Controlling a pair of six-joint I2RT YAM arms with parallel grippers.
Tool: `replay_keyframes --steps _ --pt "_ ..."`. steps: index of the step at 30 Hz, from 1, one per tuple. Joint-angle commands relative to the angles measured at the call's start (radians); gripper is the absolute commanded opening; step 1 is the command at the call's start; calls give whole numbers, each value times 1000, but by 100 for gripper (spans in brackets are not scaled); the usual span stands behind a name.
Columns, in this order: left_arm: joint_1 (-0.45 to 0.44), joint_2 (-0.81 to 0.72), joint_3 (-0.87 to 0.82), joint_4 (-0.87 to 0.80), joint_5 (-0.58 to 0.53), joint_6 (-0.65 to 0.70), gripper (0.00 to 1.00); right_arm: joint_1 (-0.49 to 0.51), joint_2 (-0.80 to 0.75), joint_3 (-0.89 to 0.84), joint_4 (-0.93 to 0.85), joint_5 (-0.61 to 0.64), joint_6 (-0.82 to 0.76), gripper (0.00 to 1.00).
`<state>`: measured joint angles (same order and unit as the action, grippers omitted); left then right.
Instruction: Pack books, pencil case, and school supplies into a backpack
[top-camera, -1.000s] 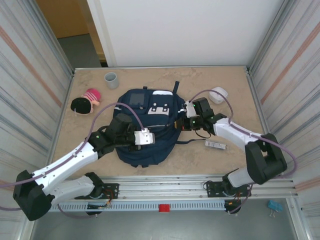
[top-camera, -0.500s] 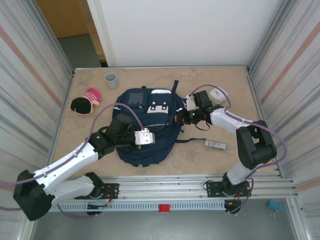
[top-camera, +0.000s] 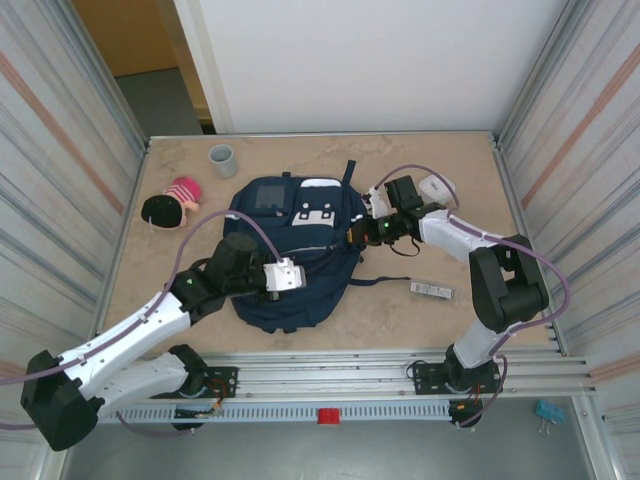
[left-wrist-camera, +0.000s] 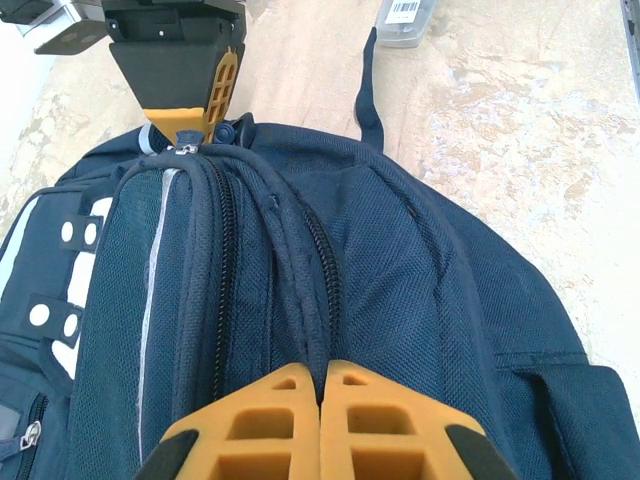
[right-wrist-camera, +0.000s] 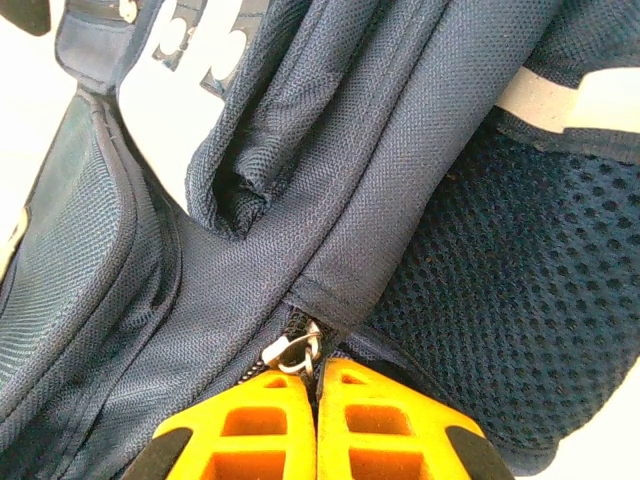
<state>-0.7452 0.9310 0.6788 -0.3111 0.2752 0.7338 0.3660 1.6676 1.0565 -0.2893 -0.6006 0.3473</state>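
From above, the backpack (top-camera: 295, 245) lies flat mid-counter (top-camera: 180, 180). Its zips look closed, so nothing inside it can be told. The left fingers (top-camera: 303, 272) rest just below its centre and the right fingers (top-camera: 358, 234) at its 2 o'clock. A grey cup (top-camera: 222, 157) stands at the counter's 11 o'clock, its inside hidden. A barcoded box (top-camera: 432, 290) lies at 4 o'clock, apart from the pack.

In the left wrist view, the left fingers (left-wrist-camera: 320, 375) are pressed together on a fabric ridge beside the zip track. At 11 o'clock, the right fingers (left-wrist-camera: 188, 128) meet the pack's corner.

In the right wrist view, the right fingers (right-wrist-camera: 316, 375) are closed on the metal zip pull (right-wrist-camera: 290, 352).

This looks like the opening step. Next, the pull likely needs drawing along its track while the left fingers hold the fabric taut.
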Motion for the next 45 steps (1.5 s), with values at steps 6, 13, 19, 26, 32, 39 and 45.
replay_keyframes --steps 6,13,19,26,32,39,45 --pt "-15 -89 47 -209 218 15 0 -115 74 107 68 279 5 0" --pt "-42 -75 31 -170 186 17 0 -113 94 148 63 369 70 0" --pt "27 -101 -28 -63 111 -73 0 -65 24 131 64 292 -131 0" --pt "10 -63 32 13 -55 -248 59 35 -89 131 -53 254 -129 0" --pt "-105 113 153 61 -174 -462 81 151 -155 93 -63 361 101 0" --pt "-146 255 173 119 -369 -664 86 275 -195 77 -30 424 218 0" --pt "-142 336 152 92 -409 -685 73 323 -232 77 -17 401 228 0"
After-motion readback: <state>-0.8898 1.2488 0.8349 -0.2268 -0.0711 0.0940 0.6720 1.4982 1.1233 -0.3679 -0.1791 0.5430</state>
